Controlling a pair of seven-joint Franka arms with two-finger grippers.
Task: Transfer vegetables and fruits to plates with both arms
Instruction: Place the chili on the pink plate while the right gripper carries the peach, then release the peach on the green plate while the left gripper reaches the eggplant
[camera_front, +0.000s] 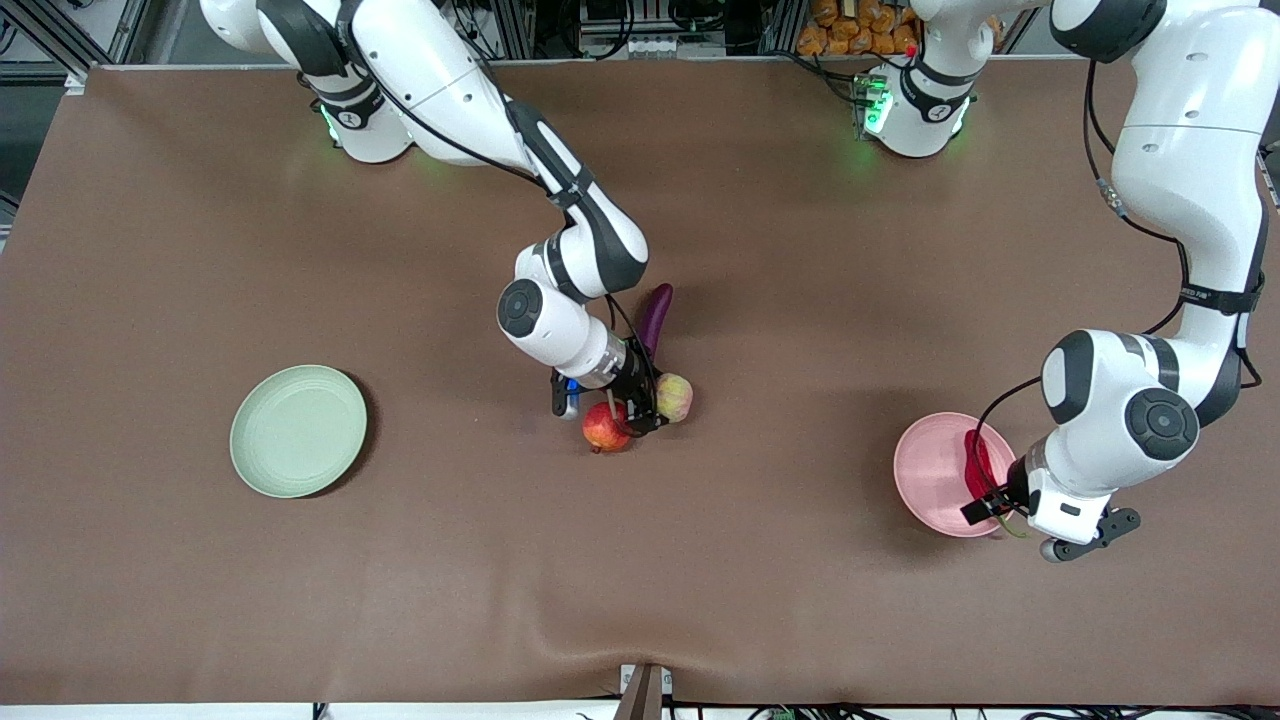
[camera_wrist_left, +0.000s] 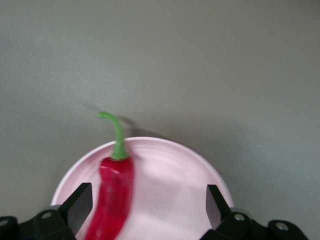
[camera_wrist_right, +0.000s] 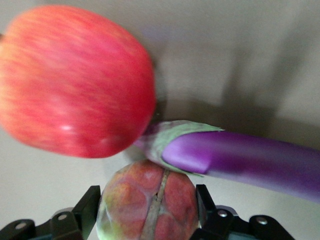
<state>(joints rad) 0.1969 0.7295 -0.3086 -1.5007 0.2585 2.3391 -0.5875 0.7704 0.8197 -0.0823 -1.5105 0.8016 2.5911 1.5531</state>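
Observation:
My right gripper (camera_front: 655, 405) is at the table's middle, shut on the yellowish-pink peach (camera_front: 677, 397); its fingers press both sides of the peach (camera_wrist_right: 131, 200) in the right wrist view. The red pomegranate (camera_front: 605, 428) (camera_wrist_right: 75, 80) lies right beside it. The purple eggplant (camera_front: 657, 312) (camera_wrist_right: 255, 160) points its green cap between the two fruits. My left gripper (camera_front: 990, 505) (camera_wrist_left: 149, 202) hangs open over the pink plate (camera_front: 925, 470) (camera_wrist_left: 175, 170). The red chili pepper (camera_front: 977, 462) (camera_wrist_left: 114, 195) lies on that plate by one finger. The green plate (camera_front: 298, 430) is bare.
The brown table cover (camera_front: 640, 580) is wide and flat, with open room between the fruit cluster and each plate. The green plate lies toward the right arm's end, the pink plate toward the left arm's end. Both arm bases stand along the table's edge farthest from the front camera.

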